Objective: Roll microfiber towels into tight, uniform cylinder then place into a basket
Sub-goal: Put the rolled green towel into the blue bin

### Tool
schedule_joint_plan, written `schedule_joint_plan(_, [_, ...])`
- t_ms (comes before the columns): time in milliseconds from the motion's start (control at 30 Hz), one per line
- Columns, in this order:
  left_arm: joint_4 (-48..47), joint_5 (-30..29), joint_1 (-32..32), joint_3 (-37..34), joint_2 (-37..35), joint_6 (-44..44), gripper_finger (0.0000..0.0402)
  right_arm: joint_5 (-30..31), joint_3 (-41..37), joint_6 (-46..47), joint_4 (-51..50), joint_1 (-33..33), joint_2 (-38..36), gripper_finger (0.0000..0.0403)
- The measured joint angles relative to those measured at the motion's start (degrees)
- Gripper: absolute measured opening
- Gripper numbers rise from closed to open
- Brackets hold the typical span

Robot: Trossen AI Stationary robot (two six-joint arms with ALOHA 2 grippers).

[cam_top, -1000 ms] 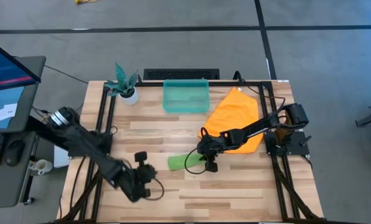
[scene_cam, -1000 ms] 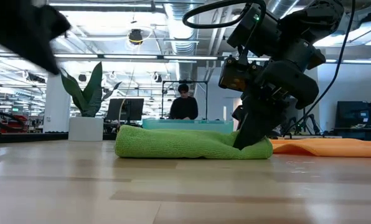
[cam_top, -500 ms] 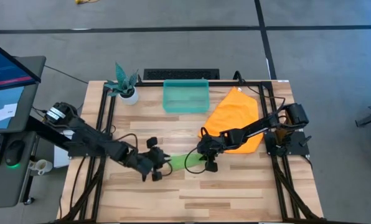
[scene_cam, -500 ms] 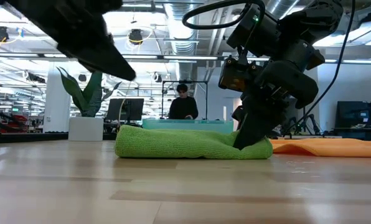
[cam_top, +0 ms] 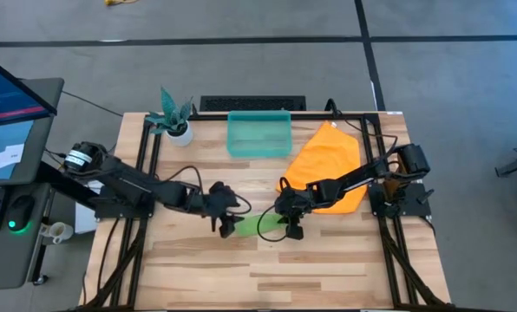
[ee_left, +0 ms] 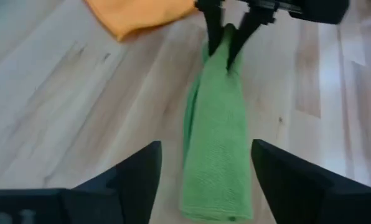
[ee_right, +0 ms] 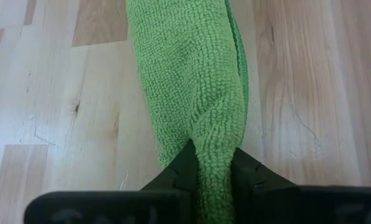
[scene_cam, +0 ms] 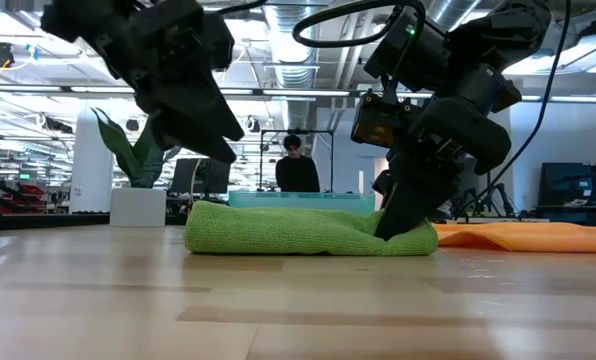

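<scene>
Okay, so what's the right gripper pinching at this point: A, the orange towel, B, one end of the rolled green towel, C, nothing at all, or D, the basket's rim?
B: in the right wrist view the right gripper is closed on one end of the rolled green towel, while the orange towel lies flat apart from it on the table.

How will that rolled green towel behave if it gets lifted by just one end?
The green towel is soft terry, so it would likely sag and unroll. The right tool pinches one end flat, suggesting easy squashing. It probably will not slide on the table.
</scene>
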Motion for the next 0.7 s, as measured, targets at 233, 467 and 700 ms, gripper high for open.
schedule_joint_plan(233, [1.8, 3.5, 1.2, 0.6, 6.6, 1.5, 0.0243, 0.0, 0.0, 0.0, 0.1, 0.0, 0.0, 0.0066])
schedule_joint_plan(467, [2.0, 7.1, 1.8, 3.2, 14.7, 2.7, 0.0240, -0.1, -0.1, -0.2, 0.3, 0.0, 0.0, 0.0066])
schedule_joint_plan(700, [3.1, 12.1, 2.3, 3.7, 18.3, 0.9, 0.0239, -0.1, -0.1, -0.1, 0.3, 0.0, 0.0, 0.0066])
